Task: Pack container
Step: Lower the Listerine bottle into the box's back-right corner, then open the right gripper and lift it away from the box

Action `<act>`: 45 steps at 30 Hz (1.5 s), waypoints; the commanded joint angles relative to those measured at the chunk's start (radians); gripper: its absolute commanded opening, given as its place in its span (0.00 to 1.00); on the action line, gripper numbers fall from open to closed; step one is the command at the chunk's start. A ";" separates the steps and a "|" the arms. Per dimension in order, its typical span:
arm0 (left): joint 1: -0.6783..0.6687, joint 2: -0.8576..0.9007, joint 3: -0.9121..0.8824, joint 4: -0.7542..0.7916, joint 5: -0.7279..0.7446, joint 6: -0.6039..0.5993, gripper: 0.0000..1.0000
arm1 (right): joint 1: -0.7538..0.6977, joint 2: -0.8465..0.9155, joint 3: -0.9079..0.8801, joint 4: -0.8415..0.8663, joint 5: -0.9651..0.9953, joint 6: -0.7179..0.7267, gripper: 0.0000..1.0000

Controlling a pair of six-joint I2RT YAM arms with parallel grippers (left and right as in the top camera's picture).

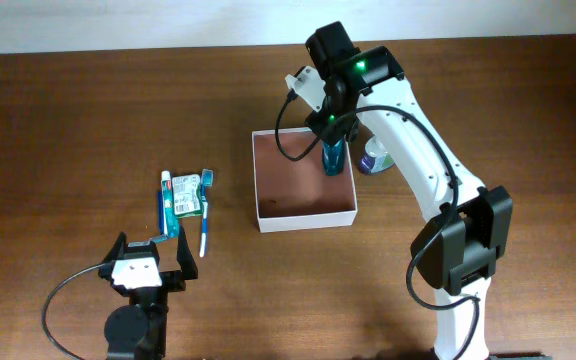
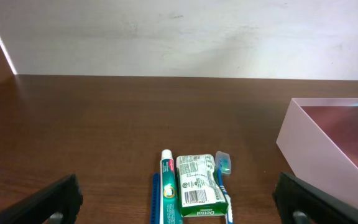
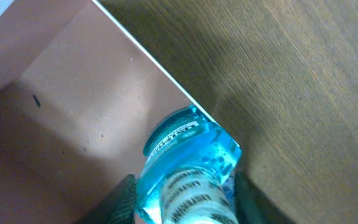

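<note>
**Right arm over the container's far right corner, blue bottle between its jaws**

Right arm: rises from its base at the near right of the table, then reaches forward and left, with the wrist bent down over the far right corner of the container [image 1: 306,221]. The right gripper [image 3: 184,186] points down into that corner. A blue bottle [image 1: 333,158] sits between its two fingers, one finger just beside each flank of it. The pictures do not show whether the jaws are pressing on the bottle or have let it go, so I cannot tell.

Blue bottle: long axis near upright and in line with the gripper, base down. In the wrist view the base is right at the container's right wall. Whether it rests on the floor cannot be made out.

Container: in the middle of the table, open side up. It is square, so it has no long axis. Its walls run roughly in line with the table edges. The reddish-brown floor is bare apart from the bottle's corner.

Left arm: low at the near left. The left gripper [image 1: 151,252] points away toward the far edge, jaws spread wide and holding nothing.

Just ahead of it lie a toothpaste tube [image 2: 166,186], a green pack [image 2: 196,185] and a toothbrush [image 2: 222,163], side by side, long axes running away from the gripper. A pale bottle [image 1: 373,158] is on the table just outside the container's right wall.
</note>
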 commanded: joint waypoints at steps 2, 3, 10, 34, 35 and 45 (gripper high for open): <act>0.006 0.000 -0.008 0.003 -0.007 -0.003 1.00 | -0.003 -0.008 0.021 0.003 -0.005 0.000 0.47; 0.006 0.000 -0.008 0.003 -0.007 -0.003 1.00 | -0.003 -0.011 0.021 0.003 -0.006 0.004 0.49; 0.006 0.000 -0.008 0.003 -0.007 -0.003 1.00 | -0.003 -0.050 0.042 0.003 -0.005 0.030 0.59; 0.006 0.000 -0.008 0.003 -0.007 -0.003 1.00 | -0.325 -0.148 0.242 -0.248 -0.031 0.457 0.97; 0.006 0.000 -0.008 0.003 -0.007 -0.003 1.00 | -0.335 -0.148 0.235 -0.262 -0.069 0.457 0.97; 0.006 0.000 -0.008 0.003 -0.006 -0.003 1.00 | -0.340 -0.148 0.137 -0.280 -0.105 0.554 0.96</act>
